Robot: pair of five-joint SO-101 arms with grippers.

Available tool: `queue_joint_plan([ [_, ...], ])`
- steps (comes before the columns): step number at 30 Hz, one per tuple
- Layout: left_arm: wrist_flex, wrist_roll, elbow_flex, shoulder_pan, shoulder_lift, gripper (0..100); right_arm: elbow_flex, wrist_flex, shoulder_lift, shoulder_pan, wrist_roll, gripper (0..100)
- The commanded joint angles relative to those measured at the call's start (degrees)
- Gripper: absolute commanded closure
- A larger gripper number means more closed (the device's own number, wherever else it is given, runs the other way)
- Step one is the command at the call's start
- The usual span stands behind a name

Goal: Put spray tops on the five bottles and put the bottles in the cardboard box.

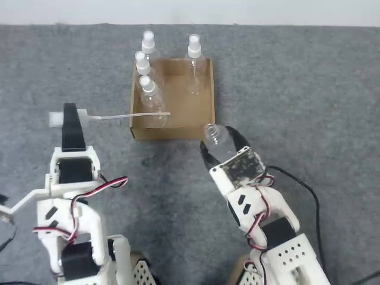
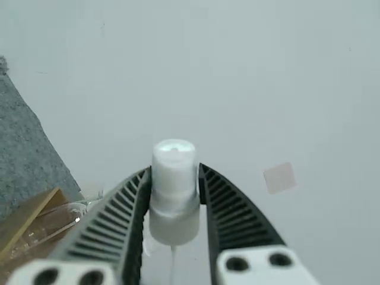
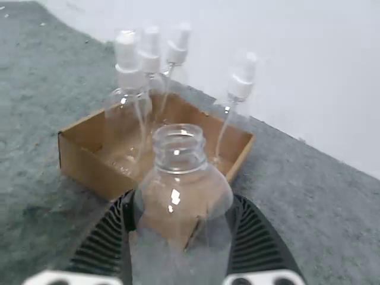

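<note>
Upright, four capped bottles [image 1: 152, 102] in cardboard box [image 1: 185, 116].

Grey felt-covered table [image 1: 309, 89] — cardboard box [image 1: 184, 111] flat on it, near the far edge

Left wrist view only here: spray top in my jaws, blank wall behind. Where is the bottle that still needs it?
Observer: The uncapped bottle is clamped in the right arm's jaws, just in front of the cardboard box.
Operator: How many are done?
Observer: Four capped bottles stand in the box: three along its left side, one in the far right corner.
Operator: Where does my tube point?
Observer: The dip tube lies level, aimed at the box, tip past its left wall.
</note>
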Motion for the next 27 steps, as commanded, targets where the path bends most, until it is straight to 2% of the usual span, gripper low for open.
queue_joint_plan([
  [1, -1.8, 0.5, -0.6, -0.3, -1.1, 99, -0.8, -1.3, -1.5, -2.4, 4.6, 99.1],
  [18, 0.4, 0.2, -0.5, 0.4, -1.1, 99, 0.4, -1.5, -1.5, -2.8, 17.9, 99.1],
  [27, 6.8, -6.2, -2.5, 8.3, -1.1, 99, 0.4, -1.5, -1.5, -2.8, 21.9, 99.1],
])
